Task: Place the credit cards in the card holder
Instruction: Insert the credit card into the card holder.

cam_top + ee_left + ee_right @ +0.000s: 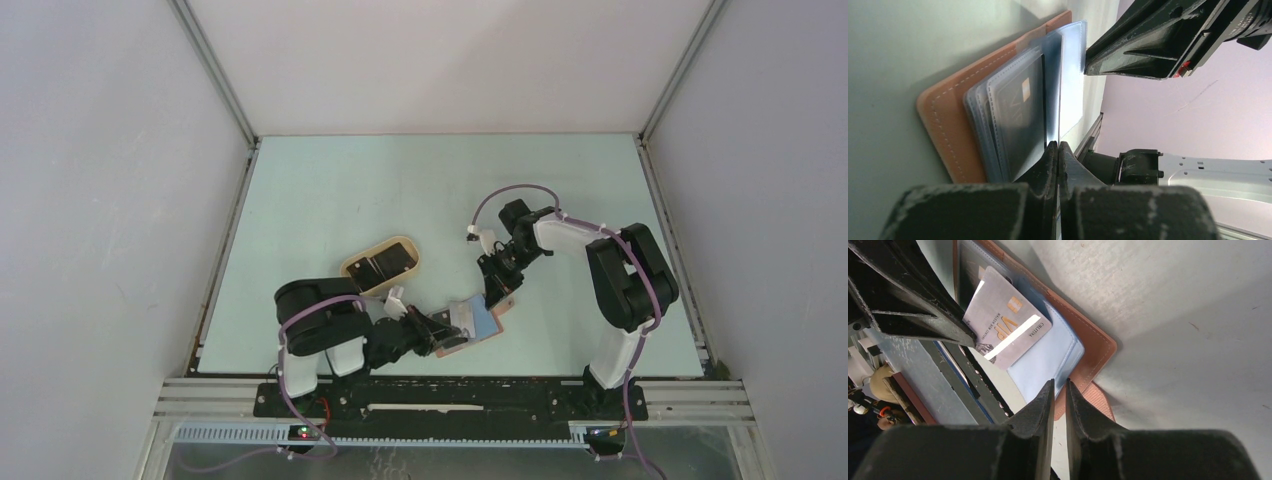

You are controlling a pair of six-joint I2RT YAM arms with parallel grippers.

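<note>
reddish-brown leather folding card holder (470, 325) lies open on the pale green table (400, 190), just ahead of my bases and between my two claws, its light blue pockets facing up. a pale grey rectangular card (1008, 330) with a white stripe and an orange chip lies along the blue pocket; in the left wrist view it shows edge-on at the fingertips, and how deep it sits i cannot tell. my left claw (1058, 147) has its fingers pressed together at the holder's near edge, over one end of that card; whether they nip the card or a sleeve leaf is not visible. my right claw (1058, 387) is all but closed, with a thin slit between the fingers and nothing seen in it; its tip meets the far edge of the sleeve. flat black cards (383, 266) lie in the tan oval tray (403, 242) near my left arm

step in hand, as i judge it: seating this card. to do it well, i would keep the right tip pinning the sleeve, push along the card's long axis, keep the card flat to the pocket, and ease off if the leaf buckles or the holder slides
</note>
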